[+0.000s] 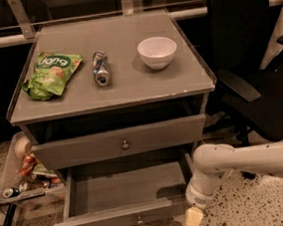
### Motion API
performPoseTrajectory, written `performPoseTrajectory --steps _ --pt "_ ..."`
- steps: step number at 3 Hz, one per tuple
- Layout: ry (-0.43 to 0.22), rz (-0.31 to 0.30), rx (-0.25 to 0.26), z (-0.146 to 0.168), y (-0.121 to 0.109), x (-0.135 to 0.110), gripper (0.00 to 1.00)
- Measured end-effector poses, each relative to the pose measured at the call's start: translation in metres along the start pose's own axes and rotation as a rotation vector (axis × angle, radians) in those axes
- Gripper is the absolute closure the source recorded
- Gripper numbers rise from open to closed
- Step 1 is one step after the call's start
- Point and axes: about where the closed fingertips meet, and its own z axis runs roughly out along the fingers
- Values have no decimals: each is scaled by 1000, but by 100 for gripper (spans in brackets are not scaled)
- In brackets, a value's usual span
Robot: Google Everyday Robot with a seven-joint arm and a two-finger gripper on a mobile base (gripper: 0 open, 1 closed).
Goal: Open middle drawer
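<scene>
The grey cabinet (194, 87) shows two drawer fronts. The upper one (85, 149), with a small round knob (125, 145), sits nearly closed. Below it the middle drawer (111, 219) stands pulled well out, its inside bare, with its small knob (139, 218) at the front centre. My white arm (246, 159) reaches in from the right. My gripper (193, 221) hangs low at the drawer's front right corner, beside the front panel and away from the knob. Only a beige tip of it shows.
On the cabinet top lie a green snack bag (50, 74), a can on its side (100, 68) and a white bowl (157, 51). A black office chair (258, 74) stands at the right. A bin of clutter (22, 171) hangs at the left.
</scene>
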Motion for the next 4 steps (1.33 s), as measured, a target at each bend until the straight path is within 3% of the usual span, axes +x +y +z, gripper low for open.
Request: performPoseTrajectory --steps 4 --pt "-2 12 -30 2 8 12 0"
